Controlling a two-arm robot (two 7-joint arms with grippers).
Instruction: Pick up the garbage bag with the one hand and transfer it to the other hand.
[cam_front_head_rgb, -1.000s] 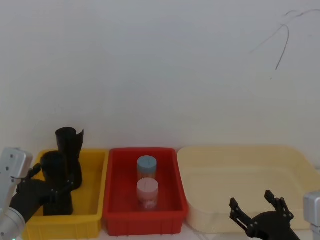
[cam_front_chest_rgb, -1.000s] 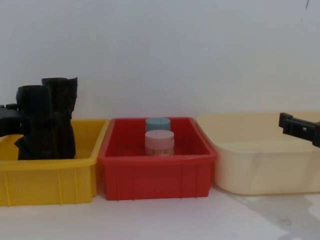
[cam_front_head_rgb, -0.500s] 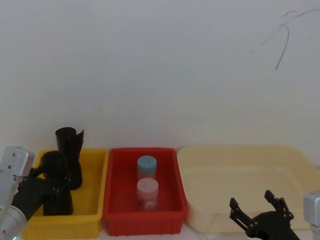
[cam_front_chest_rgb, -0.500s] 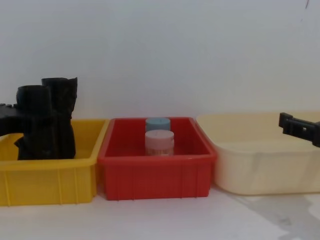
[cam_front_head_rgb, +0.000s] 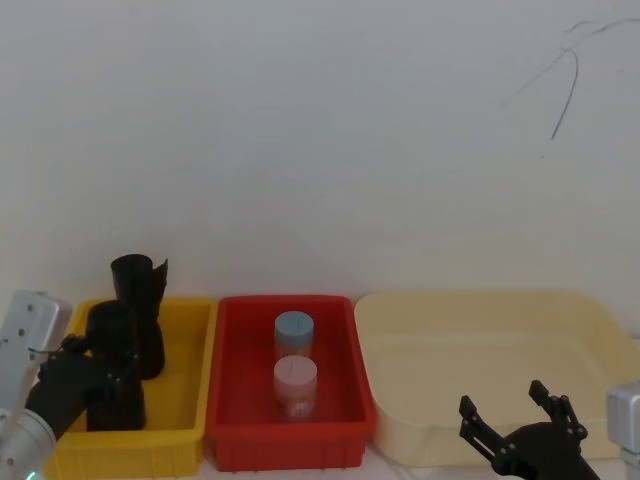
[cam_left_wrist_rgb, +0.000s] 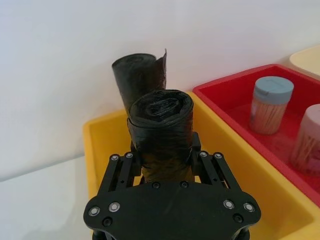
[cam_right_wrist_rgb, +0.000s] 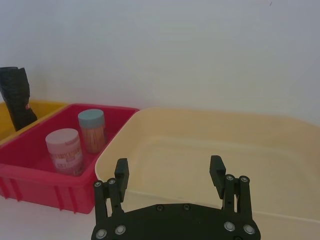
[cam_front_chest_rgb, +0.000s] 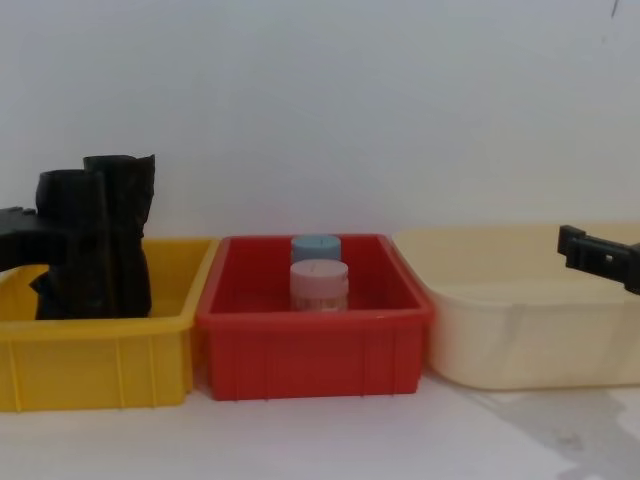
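The garbage bag (cam_front_head_rgb: 112, 325) is a stubby black crinkly roll standing upright in the yellow bin (cam_front_head_rgb: 130, 437) at the left. My left gripper (cam_front_head_rgb: 105, 378) reaches in from the left edge, its fingers (cam_left_wrist_rgb: 131, 162) pressed on both sides of the garbage bag (cam_left_wrist_rgb: 161, 125), shut on it. From the chest, the left gripper (cam_front_chest_rgb: 45, 225) holds the garbage bag (cam_front_chest_rgb: 70, 230) at mid-height. My right gripper (cam_front_head_rgb: 505, 398) hangs open and empty in front of the cream tub (cam_front_head_rgb: 480, 310), and the right gripper (cam_right_wrist_rgb: 169, 164) has its fingers spread wide.
A taller, slimmer black roll (cam_front_head_rgb: 140, 285) with a ragged flap stands right behind the held one. The red bin (cam_front_head_rgb: 290, 445) in the middle holds a blue-lidded jar (cam_front_head_rgb: 293, 335) and a pink-lidded jar (cam_front_head_rgb: 295, 385). A white wall backs all three containers.
My left gripper's fingers have drawn in from a spread stance onto the stubby roll, which shifted slightly. The right gripper has not moved.
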